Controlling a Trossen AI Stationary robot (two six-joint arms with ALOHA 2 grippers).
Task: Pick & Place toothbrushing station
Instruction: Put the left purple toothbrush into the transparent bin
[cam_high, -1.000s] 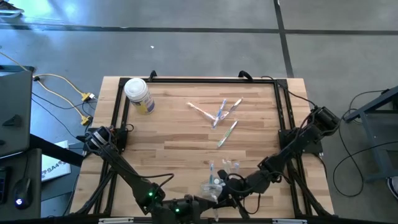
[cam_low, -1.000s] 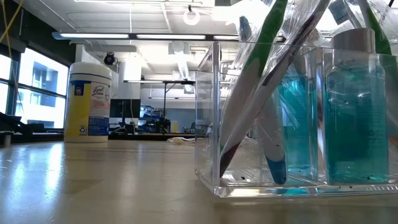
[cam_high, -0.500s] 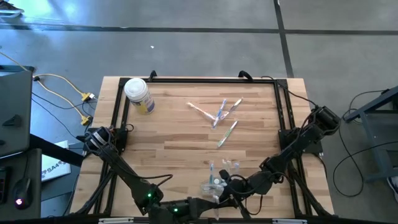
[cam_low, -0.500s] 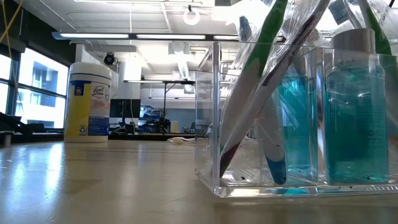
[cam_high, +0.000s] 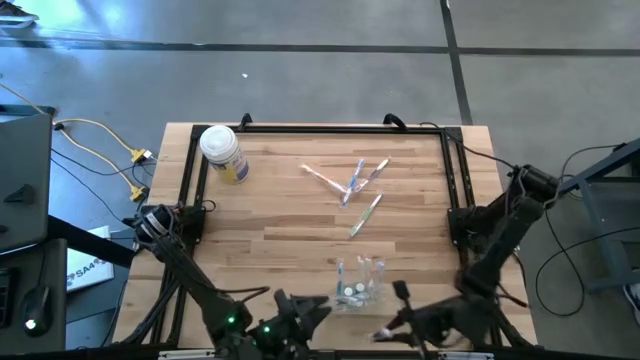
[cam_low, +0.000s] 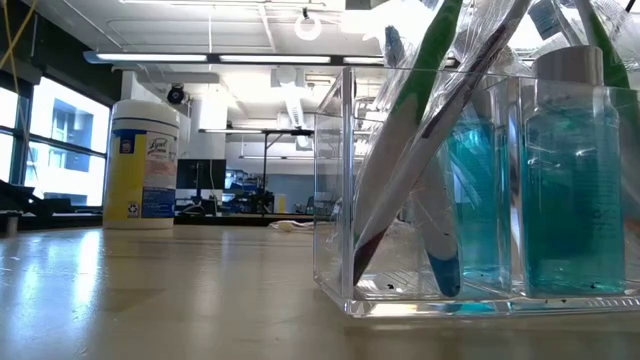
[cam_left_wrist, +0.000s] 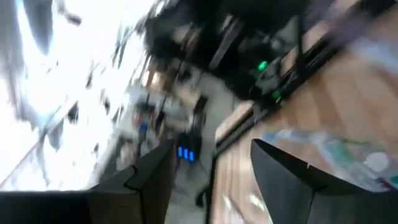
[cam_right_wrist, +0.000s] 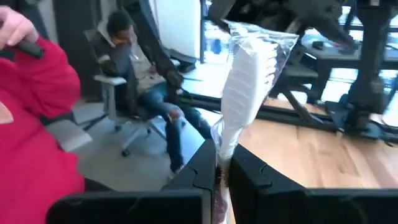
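The clear holder (cam_high: 359, 281) stands near the table's near edge with several wrapped toothbrushes leaning in it. The low view shows the holder (cam_low: 345, 180) close up, with teal bottles beside the brushes. Several loose toothbrushes (cam_high: 353, 186) lie flat on the table's far half. My left gripper (cam_high: 305, 306) is to the left of the holder, at the near edge. In its wrist view my left gripper (cam_left_wrist: 211, 180) is open with nothing between its fingers. My right gripper (cam_high: 392, 325) is near-right of the holder and shut on a white wrapped toothbrush (cam_right_wrist: 247, 74). My right gripper pinches the toothbrush's handle (cam_right_wrist: 221, 147) between its two shut fingers, clear wrapper and all. The brush runs on along the fingers, and its bristle head (cam_right_wrist: 252, 59) sticks out well beyond the fingertips. It is lifted clear of the table.
A white-lidded jar with a yellow label (cam_high: 223, 152) stands at the far left of the table. A black frame (cam_high: 320, 127) runs round the table's edges. The right wrist view shows a person in red (cam_right_wrist: 31, 124) and a seated person (cam_right_wrist: 140, 68) beyond the table.
My right gripper has drawn back from the holder toward the table's near-right corner, still shut on the toothbrush, and its arm has swung out to the right. My left gripper has risen a little, turned and opened.
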